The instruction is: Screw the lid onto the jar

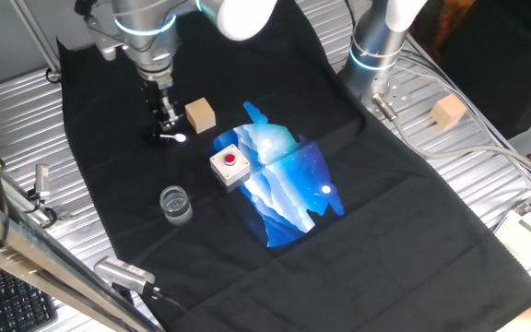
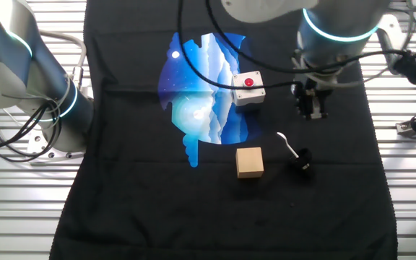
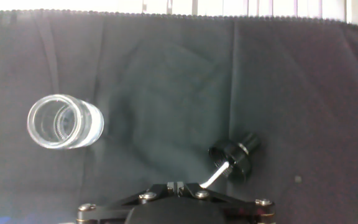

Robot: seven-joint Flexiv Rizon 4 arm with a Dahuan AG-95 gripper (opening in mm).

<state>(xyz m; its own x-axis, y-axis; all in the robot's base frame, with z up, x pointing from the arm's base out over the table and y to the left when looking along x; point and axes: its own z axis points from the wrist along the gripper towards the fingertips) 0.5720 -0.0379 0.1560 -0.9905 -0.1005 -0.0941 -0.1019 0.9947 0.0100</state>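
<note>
Two arms, one jar, one lid on a cloth-covered tabletop (image 1: 44, 101).
One black cloth (image 1: 413, 231); one gripper (image 1: 166, 118) above the lid (image 1: 170, 136), jaws shut. Two wooden cubes (image 1: 200, 115), one red-button box (image 1: 230, 167). The open jar (image 1: 175, 204) stands upright, well apart from the lid.

My gripper (image 1: 166, 118) hangs above the lid (image 1: 171, 136), which lies on the cloth (image 1: 385, 203) just beside the wooden cube (image 1: 200, 115). The button box (image 1: 230, 165) sits between the cube and the jar (image 1: 175, 204), which stands well apart from the lid.
</note>
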